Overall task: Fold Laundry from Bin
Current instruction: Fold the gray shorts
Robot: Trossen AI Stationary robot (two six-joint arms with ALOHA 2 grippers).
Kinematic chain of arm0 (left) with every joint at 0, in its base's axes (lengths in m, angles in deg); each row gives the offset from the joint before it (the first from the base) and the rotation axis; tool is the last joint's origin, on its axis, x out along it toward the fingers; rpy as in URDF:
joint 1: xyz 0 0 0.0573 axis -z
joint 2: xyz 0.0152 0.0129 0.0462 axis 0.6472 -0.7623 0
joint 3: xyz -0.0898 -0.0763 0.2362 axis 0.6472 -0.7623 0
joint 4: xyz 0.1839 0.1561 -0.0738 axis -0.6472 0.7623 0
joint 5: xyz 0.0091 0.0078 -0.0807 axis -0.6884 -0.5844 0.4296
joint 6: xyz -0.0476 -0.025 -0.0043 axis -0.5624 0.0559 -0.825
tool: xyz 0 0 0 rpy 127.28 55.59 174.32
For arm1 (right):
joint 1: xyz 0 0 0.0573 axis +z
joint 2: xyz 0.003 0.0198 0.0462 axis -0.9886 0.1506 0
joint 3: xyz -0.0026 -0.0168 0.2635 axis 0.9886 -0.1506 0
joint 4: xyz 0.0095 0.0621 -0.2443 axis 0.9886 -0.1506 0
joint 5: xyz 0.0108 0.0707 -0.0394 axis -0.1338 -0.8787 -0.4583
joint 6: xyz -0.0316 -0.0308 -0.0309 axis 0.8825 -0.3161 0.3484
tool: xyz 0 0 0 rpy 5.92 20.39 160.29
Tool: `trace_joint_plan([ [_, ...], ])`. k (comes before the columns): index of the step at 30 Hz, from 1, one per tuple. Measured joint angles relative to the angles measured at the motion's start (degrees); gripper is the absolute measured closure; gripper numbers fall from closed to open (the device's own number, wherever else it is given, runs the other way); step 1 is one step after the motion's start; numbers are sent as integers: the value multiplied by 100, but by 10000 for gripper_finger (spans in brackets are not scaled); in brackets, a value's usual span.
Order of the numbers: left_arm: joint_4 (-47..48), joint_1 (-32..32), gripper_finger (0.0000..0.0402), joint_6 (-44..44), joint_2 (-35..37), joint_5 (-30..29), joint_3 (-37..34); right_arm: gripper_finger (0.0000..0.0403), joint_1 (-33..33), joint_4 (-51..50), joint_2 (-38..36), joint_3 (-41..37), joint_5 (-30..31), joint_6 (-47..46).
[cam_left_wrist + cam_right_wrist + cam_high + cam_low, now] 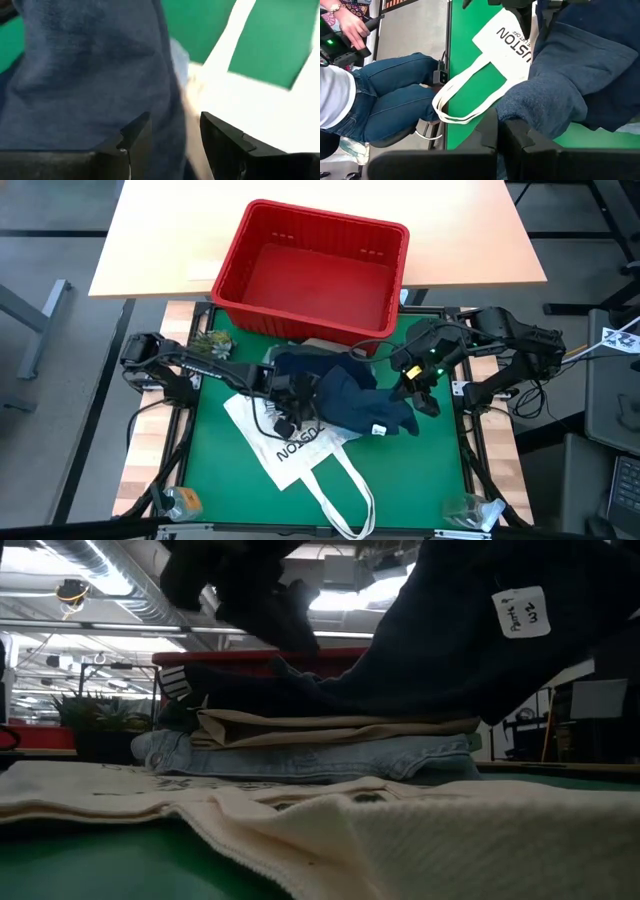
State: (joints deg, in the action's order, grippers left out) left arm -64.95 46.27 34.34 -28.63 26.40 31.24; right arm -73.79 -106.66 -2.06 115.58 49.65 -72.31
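Note:
A dark navy garment (pixel 345 400) drapes across the middle of the green mat, and a white tag (pixel 521 612) hangs from it. My right gripper (pixel 412 392) is shut on its right end and holds that end up. The garment's lower part rests on a stack of folded khaki cloth (pixel 330 725) over light blue jeans (pixel 300 758). My left gripper (pixel 290 412) stands open at the garment's left edge (pixel 150 75), fingers slanting down. The red bin (pixel 330 218) sits at the far side, with nothing showing inside. My right gripper pinches a thin bit of the navy garment (pixel 530 112) between its two shut fingers, slanting down from the table's right. The cloth hangs from the hold and slopes down to the stack, where its lower part (pixel 260 680) lies. My left gripper: I cannot tell whether its fingers touch the cloth.
A white tote bag printed "HOUSTON" (pixel 290 450) lies flat on the mat near the front, its handles (pixel 345 490) trailing toward the near edge, partly under the stack. Small plants (pixel 212 340) stand at the far left. A seated person (pixel 375 105) is at the table's near side.

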Motion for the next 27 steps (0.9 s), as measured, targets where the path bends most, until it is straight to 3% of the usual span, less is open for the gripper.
trace_joint_plan([
  [8,423,220,237,566,-21,-893,0,395,0,-2,-2,-2,160,0],
  [22,579,199,237,542,-234,-1077,0,395,0,-51,-4,-4,333,2],
  [27,587,199,270,514,-247,-1140,0,395,0,-76,-4,-4,659,2],
])
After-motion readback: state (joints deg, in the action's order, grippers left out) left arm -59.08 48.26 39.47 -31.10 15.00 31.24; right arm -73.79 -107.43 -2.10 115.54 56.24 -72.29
